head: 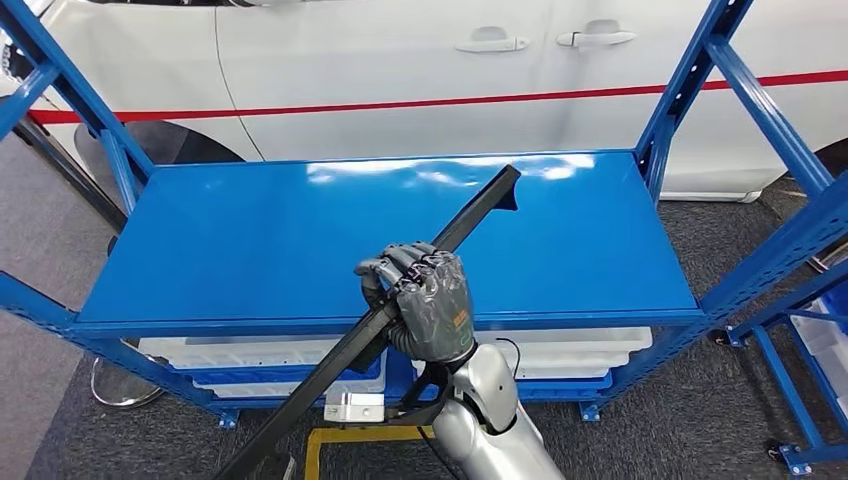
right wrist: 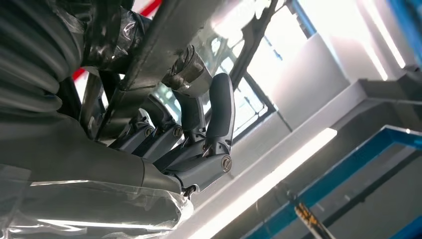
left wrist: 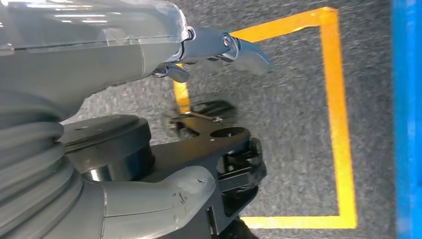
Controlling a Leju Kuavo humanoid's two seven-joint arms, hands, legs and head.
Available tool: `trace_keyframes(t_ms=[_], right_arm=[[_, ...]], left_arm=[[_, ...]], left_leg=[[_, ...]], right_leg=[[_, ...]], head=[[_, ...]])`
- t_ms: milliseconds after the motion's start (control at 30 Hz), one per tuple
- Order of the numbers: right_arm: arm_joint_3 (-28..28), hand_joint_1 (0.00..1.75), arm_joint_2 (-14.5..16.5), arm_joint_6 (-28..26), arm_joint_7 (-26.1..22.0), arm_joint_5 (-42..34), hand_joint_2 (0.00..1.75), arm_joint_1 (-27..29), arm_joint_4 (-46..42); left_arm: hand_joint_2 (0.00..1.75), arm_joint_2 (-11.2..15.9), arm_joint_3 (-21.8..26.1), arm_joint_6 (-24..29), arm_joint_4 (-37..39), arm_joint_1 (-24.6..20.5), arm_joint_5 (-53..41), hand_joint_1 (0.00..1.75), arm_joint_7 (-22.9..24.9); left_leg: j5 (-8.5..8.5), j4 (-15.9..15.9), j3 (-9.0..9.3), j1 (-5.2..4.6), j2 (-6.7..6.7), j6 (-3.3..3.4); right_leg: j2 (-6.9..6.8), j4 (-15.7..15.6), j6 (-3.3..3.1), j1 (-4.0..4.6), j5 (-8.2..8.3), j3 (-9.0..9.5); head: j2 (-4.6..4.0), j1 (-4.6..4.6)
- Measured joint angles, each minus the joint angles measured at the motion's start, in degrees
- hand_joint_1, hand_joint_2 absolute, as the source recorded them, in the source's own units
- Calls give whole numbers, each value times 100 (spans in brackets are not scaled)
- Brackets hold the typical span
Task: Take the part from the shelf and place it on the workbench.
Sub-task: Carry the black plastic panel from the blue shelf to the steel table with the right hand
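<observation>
The right hand (head: pixel 425 300) is clamped around 1 long black part (head: pixel 470 220), which runs diagonally from the lower left of the frame up to the centre, its tip above the blue shelf (head: pixel 250 240). Beneath that deck sit 2 stacks of white bins (head: pixel 560 350), contents hidden. Behind stands 1 white car (head: pixel 400 60) with a red stripe. The left hand (left wrist: pixel 219 47) hangs over grey floor with yellow tape (left wrist: pixel 338 114), fingers apart, holding nothing.
</observation>
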Motion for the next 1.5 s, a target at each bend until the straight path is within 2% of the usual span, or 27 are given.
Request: trace_keyframes(t_ms=[33,67,100,167,233,300,333,400,467,500,533,600,667,700,800,867,933,967,1000,1067,1133,1200,1233,1300,1367,1467,1500], right_arm=[[110,175,-22,0,42,-73,175,-13,40],[176,175,-40,0,70,-105,175,-25,66],[241,175,-57,0,98,-129,175,-42,87],[326,175,-78,-1,135,-142,175,-81,108],[377,175,-94,-2,143,-144,175,-120,121],[407,175,-118,-2,146,-146,175,-147,135],[414,175,-132,-2,149,-149,175,-156,139],[425,175,-169,-2,156,-149,175,-168,150],[433,175,-205,-2,166,-128,175,-170,160],[434,175,-224,-2,169,-106,175,-170,166],[434,175,-242,-2,172,-78,175,-169,171],[434,175,-266,-2,166,-18,175,-170,175],[434,175,-269,-3,134,36,175,-169,174],[434,175,-270,-3,109,63,175,-164,173],[433,175,-274,-4,41,134,175,-141,172],[432,175,-275,-3,11,196,175,-129,173],[432,175,-275,-2,-9,273,175,-114,173],[431,175,-275,-2,-15,302,175,-104,173],[431,175,-275,-2,-17,330,175,-90,173],[426,175,-275,-2,-17,376,175,-72,173],[418,175,-275,-3,-16,405,175,-67,173],[408,175,-275,-4,-14,416,175,-69,172],[404,175,-275,-4,-14,419,175,-71,171],[398,175,-275,-4,-7,422,175,-70,171],[391,175,-279,-4,3,423,175,-65,172],[386,175,-286,-4,7,423,175,-60,173],[386,175,-291,-4,8,424,175,-57,173]], left_arm=[[175,-4,0,-8,0,1,8,0,-2],[175,-8,0,-10,0,2,7,0,-3],[175,-10,0,-11,-1,-2,5,0,-4],[175,-13,0,-11,-2,-22,4,0,-9],[175,-21,0,-11,-2,-34,4,0,-16],[175,-34,0,-11,-1,-28,4,0,-18],[175,-42,0,-10,-1,-28,4,0,-18],[175,-59,0,-10,0,-30,3,0,-19],[175,-65,0,-11,0,-30,-2,0,-19],[175,-66,0,-13,0,-29,-12,0,-15],[175,-69,-1,-16,0,-29,-23,0,-6],[175,-81,-4,-22,0,-33,-56,0,17],[175,-95,-16,-28,0,-42,-90,0,32],[175,-101,-26,-32,0,-49,-107,0,35],[175,-113,-58,-45,0,-68,-141,0,45],[175,-114,-76,-55,0,-70,-153,0,49],[175,-114,-90,-63,0,-80,-155,0,48],[175,-114,-92,-66,0,-88,-154,0,47],[175,-114,-93,-69,0,-98,-152,0,46],[175,-113,-94,-75,0,-111,-146,0,46],[175,-112,-94,-76,0,-129,-138,0,46],[175,-111,-94,-76,-1,-159,-127,0,43],[175,-112,-94,-77,-2,-175,-122,0,40],[175,-114,-94,-79,-2,-188,-113,0,37],[175,-122,-93,-77,-1,-192,-108,0,40],[175,-129,-93,-75,0,-201,-103,0,42],[175,-129,-94,-76,0,-200,-104,0,41]], left_leg=[[-57,221,56,0,0,1],[95,12,277,-4,0,23],[213,-370,589,-15,-2,61],[231,-1202,1177,-50,-5,137],[172,-1574,1368,-89,-10,189],[289,-1642,1316,-88,5,245],[366,-1675,1280,-74,21,285],[523,-1712,1157,-51,52,359],[651,-1689,974,-58,59,385],[707,-1667,878,-59,64,378],[758,-1636,780,-58,69,367],[837,-1548,593,-52,73,331],[893,-1443,448,-64,71,276],[924,-1407,405,-71,70,244],[1017,-1391,352,-57,65,131],[745,-1202,261,-33,53,62],[164,-637,102,-17,49,9],[-60,-285,37,-13,50,-9],[-157,5,20,-12,50,-21],[52,116,221,-12,50,-21],[327,-458,743,-13,47,12],[238,-1225,1263,-38,42,66],[146,-1469,1393,-57,38,99],[170,-1636,1409,-71,38,186],[326,-1687,1330,-53,64,282],[547,-1682,1093,-56,93,372],[612,-1660,991,-61,95,374]], right_leg=[[-4,10,0,13,79,-114],[-4,20,6,19,127,-181],[-4,29,16,22,175,-235],[-6,32,61,33,265,-297],[-15,-5,133,20,366,-305],[-14,-42,209,9,422,-312],[-8,19,236,12,316,-345],[2,466,276,6,-202,-488],[4,1169,313,-7,-683,-640],[4,1422,330,-16,-728,-652],[3,1514,344,-25,-647,-585],[1,1140,351,-47,-355,-170],[8,409,322,-42,-356,360],[14,149,295,-32,-421,514],[14,-26,161,-7,-407,514],[-6,-50,58,-20,-274,412],[-15,-58,3,-23,-135,256],[-17,-54,-4,-18,-68,165],[-18,-48,-3,-12,3,68],[-20,-26,11,-7,143,-133],[-17,5,40,-7,262,-299],[-18,22,91,2,366,-386],[-24,11,124,1,422,-400],[-37,-48,204,-3,537,-404],[-27,31,265,-12,357,-462],[-14,867,317,-21,-498,-675],[-14,1206,331,-22,-628,-719]], head=[[0,-1],[0,-1],[0,-2],[0,-1],[0,-1],[0,1],[0,2],[0,3],[0,2],[0,3],[0,3],[0,3],[0,0],[0,1],[0,2],[0,-2],[0,-8],[0,-8],[0,-8],[0,-8],[0,-8],[0,-8],[0,-7],[0,-6],[0,-4],[0,-2],[0,-3]])
